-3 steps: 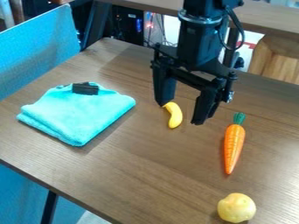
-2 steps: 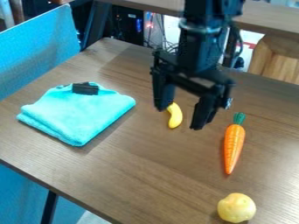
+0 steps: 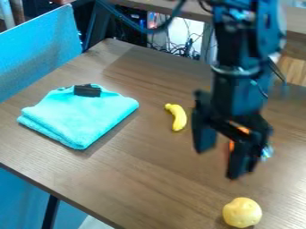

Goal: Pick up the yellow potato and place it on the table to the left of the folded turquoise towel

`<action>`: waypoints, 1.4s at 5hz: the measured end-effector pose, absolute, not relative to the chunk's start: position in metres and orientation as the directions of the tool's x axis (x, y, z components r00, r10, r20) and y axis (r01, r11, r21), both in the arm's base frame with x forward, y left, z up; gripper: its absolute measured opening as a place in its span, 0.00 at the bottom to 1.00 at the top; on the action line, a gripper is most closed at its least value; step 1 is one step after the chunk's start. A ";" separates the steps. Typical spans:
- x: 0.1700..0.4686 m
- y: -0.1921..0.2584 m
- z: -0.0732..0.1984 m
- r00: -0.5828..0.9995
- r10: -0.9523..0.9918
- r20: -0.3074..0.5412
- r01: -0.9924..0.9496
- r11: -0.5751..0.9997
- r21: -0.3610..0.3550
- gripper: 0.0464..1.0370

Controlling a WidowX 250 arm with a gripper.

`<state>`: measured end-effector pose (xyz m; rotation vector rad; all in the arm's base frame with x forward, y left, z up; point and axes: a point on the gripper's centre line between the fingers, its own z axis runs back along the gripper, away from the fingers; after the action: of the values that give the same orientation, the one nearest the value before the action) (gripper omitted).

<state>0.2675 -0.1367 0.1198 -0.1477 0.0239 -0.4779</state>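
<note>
My gripper (image 3: 218, 163) hangs over the right half of the table, its two fingers apart with nothing held between them. Behind it lies the orange carrot (image 3: 232, 145), mostly hidden by the gripper. A yellow banana (image 3: 179, 118) rests on the table to the left of the gripper. Below the gripper in the view, near the bottom edge, sits a round pale yellow potato-like thing (image 3: 242, 212). At the left a folded turquoise cloth (image 3: 78, 117) lies flat, with a small black block (image 3: 87, 91) on its far part.
The brown wooden table (image 3: 131, 165) has its front edge running down from the left. A blue panel (image 3: 39, 49) stands along the far left side. Cables and another wooden surface are behind the table.
The gripper has moved right and toward the camera, away from the banana, whose top end now shows. It now covers most of the carrot. Its fingers remain apart.
</note>
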 end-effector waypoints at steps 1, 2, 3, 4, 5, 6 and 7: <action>0.261 -0.153 0.102 0.837 -0.546 -0.032 0.537 0.831 -0.149 0.96; 0.264 -0.169 0.079 0.782 -0.612 -0.118 0.603 0.791 -0.104 0.96; 0.273 -0.173 0.067 0.766 -0.622 -0.165 0.619 0.782 -0.075 0.96; 0.278 -0.171 0.061 0.775 -0.609 -0.171 0.611 0.790 -0.046 0.96; 0.280 -0.167 0.055 0.783 -0.588 -0.201 0.597 0.802 -0.022 0.96; 0.279 -0.166 0.050 0.781 -0.584 -0.221 0.594 0.804 -0.024 0.96; 0.278 -0.170 0.033 0.770 -0.594 -0.234 0.598 0.799 -0.062 0.96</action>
<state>0.2783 -0.1701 0.0332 0.0169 0.2482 -0.6463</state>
